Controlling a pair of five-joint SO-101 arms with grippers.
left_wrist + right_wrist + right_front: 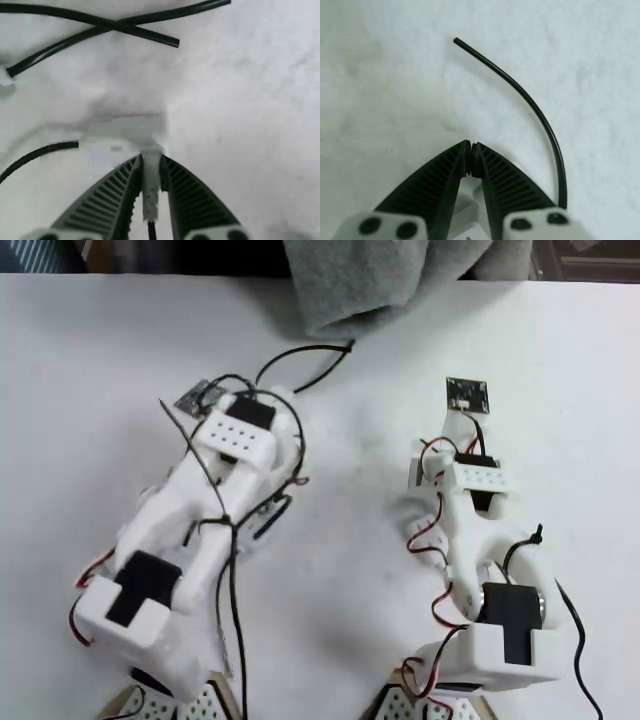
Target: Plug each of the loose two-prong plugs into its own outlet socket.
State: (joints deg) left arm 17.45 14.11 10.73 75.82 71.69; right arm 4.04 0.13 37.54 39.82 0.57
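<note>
Left gripper is clamped on a white plug, whose black cord runs back between the jaws. Just ahead of its tips lies a blurred white socket block on the white table; two crossed black cables lie farther ahead. Right gripper has its tips pressed together, with a black wire curving away beside it. Any print on the small circuit board is too small to read.
</note>
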